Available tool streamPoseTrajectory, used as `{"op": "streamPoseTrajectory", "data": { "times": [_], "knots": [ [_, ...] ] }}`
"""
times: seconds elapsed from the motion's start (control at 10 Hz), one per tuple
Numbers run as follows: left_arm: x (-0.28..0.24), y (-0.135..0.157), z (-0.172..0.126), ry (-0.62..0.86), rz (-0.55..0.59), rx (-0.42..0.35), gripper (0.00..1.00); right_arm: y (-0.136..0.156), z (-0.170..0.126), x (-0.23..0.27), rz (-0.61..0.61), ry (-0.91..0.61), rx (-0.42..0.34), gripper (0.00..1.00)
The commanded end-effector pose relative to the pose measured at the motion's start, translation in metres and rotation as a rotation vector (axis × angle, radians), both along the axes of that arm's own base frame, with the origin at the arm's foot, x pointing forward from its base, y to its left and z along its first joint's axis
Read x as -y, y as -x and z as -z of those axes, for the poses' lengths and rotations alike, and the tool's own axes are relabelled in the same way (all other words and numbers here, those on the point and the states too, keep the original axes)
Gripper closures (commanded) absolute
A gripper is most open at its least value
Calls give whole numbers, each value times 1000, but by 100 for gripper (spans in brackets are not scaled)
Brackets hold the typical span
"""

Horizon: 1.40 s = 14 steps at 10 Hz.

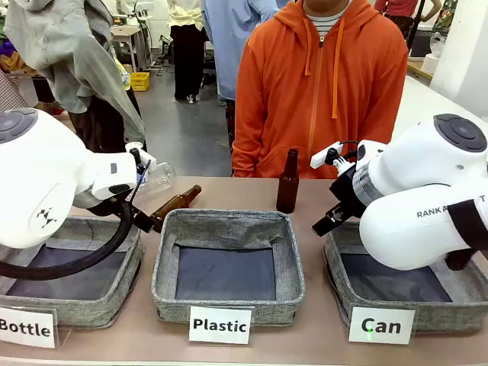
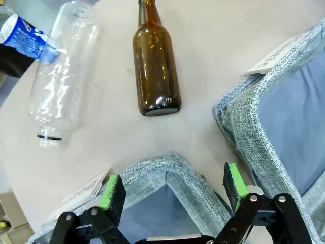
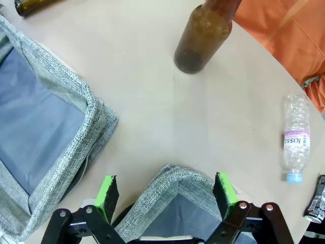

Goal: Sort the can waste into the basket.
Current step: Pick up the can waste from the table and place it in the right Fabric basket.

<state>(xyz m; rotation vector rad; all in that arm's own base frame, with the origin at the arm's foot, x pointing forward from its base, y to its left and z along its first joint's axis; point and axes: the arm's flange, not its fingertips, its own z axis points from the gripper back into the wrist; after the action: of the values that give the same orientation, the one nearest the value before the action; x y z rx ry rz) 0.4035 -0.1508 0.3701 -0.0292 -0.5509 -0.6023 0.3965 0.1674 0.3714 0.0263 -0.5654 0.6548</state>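
While left end effector (image 2: pixel 172 178), right end effector (image 3: pixel 163 189) gape wide, basket (image 1: pixel 450 319) signed "Can".

3 baskets in a row on the table's (image 1: pixel 229 194) near side: "bottle" basket (image 1: pixel 91 305) left, "plastic" basket (image 1: pixel 229 223) middle, "can" basket (image 1: pixel 450 316) right, a sign (image 1: pixel 219 324) in front of each. upright glass bottle (image 1: pixel 287 181) behind the middle one. behind the left-middle gap there's a lying glass bottle (image 1: pixel 175 204), a big plastic bottle (image 2: pixel 63 71) flat beside it, and a drink can (image 2: pixel 23 35) at that bottle's base end. right of the upright one a small plastic bottle (image 3: pixel 294 140) lies flat, a second can (image 3: pixel 317 201) just by its cap. person (image 1: pixel 320 84) across the table.
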Motion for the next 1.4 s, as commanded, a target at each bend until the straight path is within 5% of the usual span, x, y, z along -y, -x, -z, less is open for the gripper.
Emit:
{"op": "streamPoseTrajectory", "data": {
  "times": [0.0, 1.3],
  "knots": [
    [0, 0, 0, 0, 0, 0, 0, 0, 0, 0, 0, 0, 0, 0],
    [0, 0, 0, 0, 0, 0, 0, 0, 0, 0, -1, 1, 0, 0]
  ]
}}
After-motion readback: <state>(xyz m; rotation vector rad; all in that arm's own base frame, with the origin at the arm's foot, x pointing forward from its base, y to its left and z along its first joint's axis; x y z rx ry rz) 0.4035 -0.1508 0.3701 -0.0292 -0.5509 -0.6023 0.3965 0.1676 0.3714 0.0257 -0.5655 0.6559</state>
